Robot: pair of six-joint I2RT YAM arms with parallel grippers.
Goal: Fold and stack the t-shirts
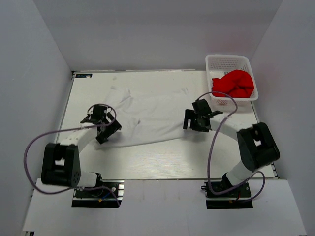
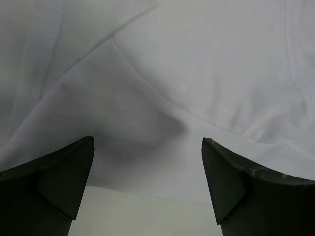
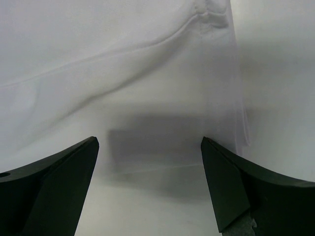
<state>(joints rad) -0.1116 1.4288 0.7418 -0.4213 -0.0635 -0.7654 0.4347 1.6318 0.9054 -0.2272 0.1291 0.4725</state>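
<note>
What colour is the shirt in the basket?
Bright red shirt in the white basket; top external view shows it best.

Left hand (image 2: 147,147) spread wide, right hand (image 3: 149,146) likewise, both tilted downward

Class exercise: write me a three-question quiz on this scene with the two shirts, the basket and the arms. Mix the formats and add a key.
1. True or false: the red t-shirt lies in the basket.
2. What lies beneath the left gripper and right gripper? A) white t-shirt B) a towel C) a jacket
3. Fill in: both grippers are ____ (open/shut).
Key: 1 true; 2 A; 3 open.
</note>
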